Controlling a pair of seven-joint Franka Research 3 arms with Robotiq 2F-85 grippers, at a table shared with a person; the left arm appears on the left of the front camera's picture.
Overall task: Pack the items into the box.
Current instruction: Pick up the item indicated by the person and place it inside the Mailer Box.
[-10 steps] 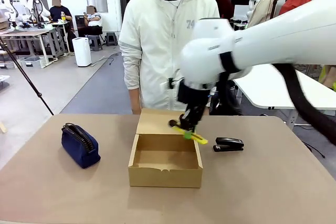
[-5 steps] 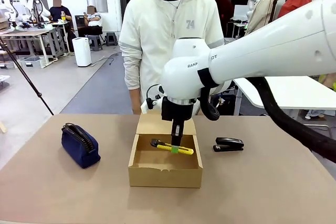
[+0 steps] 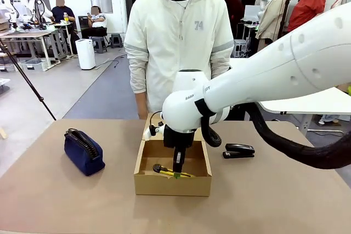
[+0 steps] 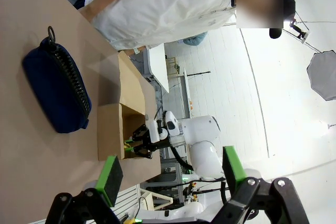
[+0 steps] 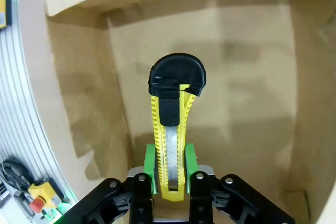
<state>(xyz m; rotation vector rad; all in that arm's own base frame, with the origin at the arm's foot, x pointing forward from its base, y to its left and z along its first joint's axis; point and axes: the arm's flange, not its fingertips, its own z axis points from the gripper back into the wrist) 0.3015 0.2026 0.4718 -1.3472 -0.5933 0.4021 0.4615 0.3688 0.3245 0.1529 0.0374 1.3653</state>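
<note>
The right gripper (image 3: 177, 171) is down inside the shallow brown cardboard box (image 3: 173, 186), and its two fingers squeeze the blade end of a yellow and black cutter knife (image 5: 169, 129), which sticks straight out in front of them, low over the box floor. The dark blue soft zip pouch (image 3: 83, 152) lies on the table well off to this gripper's left, outside the box, and the small black stapler (image 3: 238, 150) sits near on its right, just past the box wall. The left gripper (image 4: 170, 170) has its fingers spread wide with nothing between them, and the pouch lies ahead of it, well apart.
</note>
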